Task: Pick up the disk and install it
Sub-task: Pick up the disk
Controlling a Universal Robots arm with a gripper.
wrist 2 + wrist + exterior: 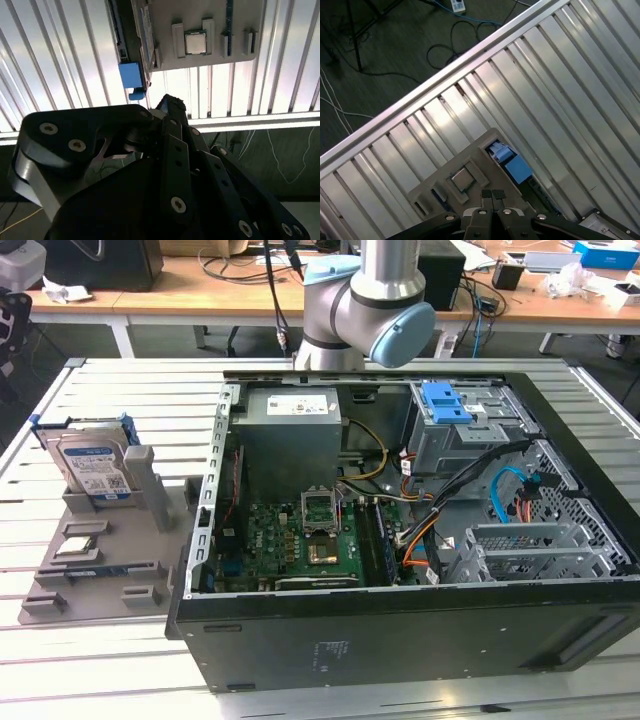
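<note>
Closed end effector (492, 194) hovers well above upright disk (95, 468).

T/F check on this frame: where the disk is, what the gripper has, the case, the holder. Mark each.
1. The disk stands on edge in the gray holder, outside the computer case. True.
2. The gripper grips the disk. False: in the first wrist view it is shut and empty, over the holder.
3. The case is open, with the motherboard exposed. True.
4. The holder sits at the exterior view's right of the case. False: it sits at the left.
5. A small square chip lies on the holder. True.
</note>
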